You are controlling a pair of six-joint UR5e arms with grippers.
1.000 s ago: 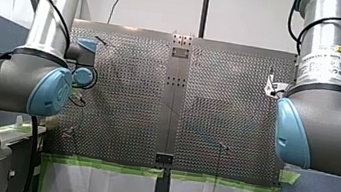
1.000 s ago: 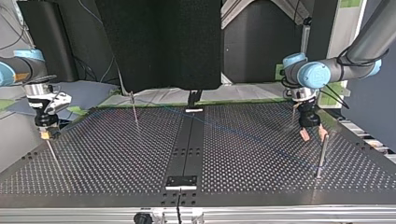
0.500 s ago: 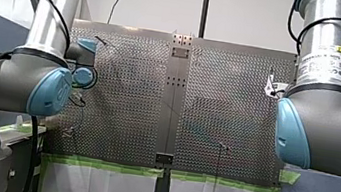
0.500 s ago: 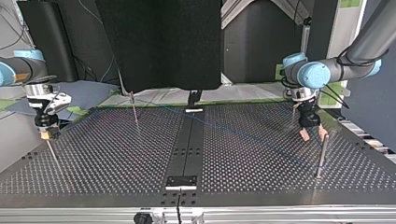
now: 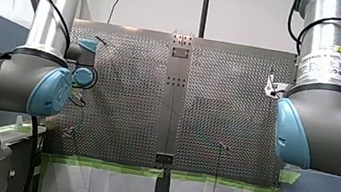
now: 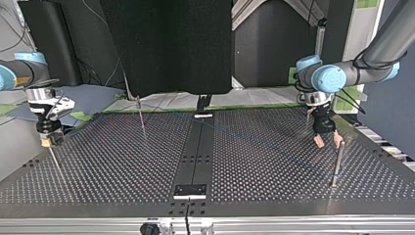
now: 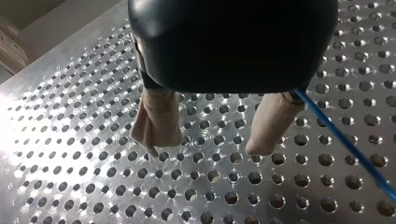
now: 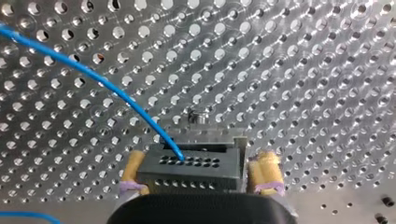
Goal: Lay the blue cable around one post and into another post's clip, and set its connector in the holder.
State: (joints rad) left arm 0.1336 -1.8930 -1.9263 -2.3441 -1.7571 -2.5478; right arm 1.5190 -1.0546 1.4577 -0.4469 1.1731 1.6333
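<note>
**Connector-seating step, top and wrist views.** Over the preceding second nothing has visibly shifted, and both arms stand where they stood. This reads as a pause at the holder rather than travel, with the routing judged largely done.

- **Right hand:** My right hand [image 8: 198,158], at the left of the top view, appears closed on the black connector [image 8: 191,169], with yellow pads [image 8: 265,170] at either end of it.
- **Holder:** The connector lies against the near edge of the metal holder [image 8: 205,135], the only receptacle in view. Whether it is fully seated cannot be told.
- **Cable:** The blue cable [image 8: 102,79] enters the connector's face and arcs away over the perforated bench [image 6: 122,166]. In the top view it is only a faint line running from upper centre toward the thick post [image 6: 337,164] at lower right. Whether it is caught at the thin post [image 6: 141,115], upper centre-left, is too small to tell.
- **Left hand:** My left hand [image 7: 208,142], at the right of the top view, is open and empty. The cable passes just outside one of its beige fingers [image 7: 271,121].
</note>
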